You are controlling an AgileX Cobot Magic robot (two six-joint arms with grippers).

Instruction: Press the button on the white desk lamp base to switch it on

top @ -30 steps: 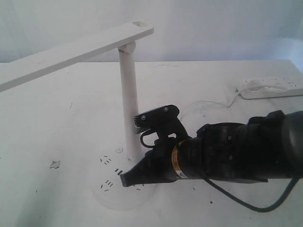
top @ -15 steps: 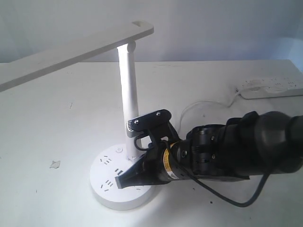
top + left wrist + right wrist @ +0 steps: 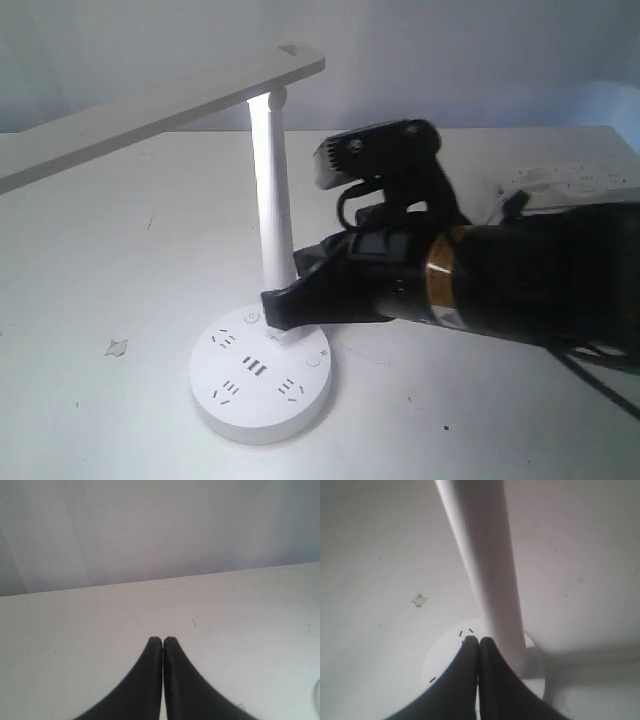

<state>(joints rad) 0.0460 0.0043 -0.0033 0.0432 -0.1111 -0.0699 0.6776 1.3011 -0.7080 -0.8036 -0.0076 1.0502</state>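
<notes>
Two claws, both pressed together: the right claw [image 3: 276, 304] hangs over the white desk lamp base [image 3: 250, 408], just beside its pole [image 3: 272, 200], on the bench [image 3: 90, 270]; the left claw [image 3: 163, 641] points across the bench.

soft even daylight, faint shadows, slightly blurry

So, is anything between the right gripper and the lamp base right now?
Nothing visible. The shut right gripper hangs over the white desk lamp base at the foot of the pole, close beside it; it does not touch the base.
</notes>
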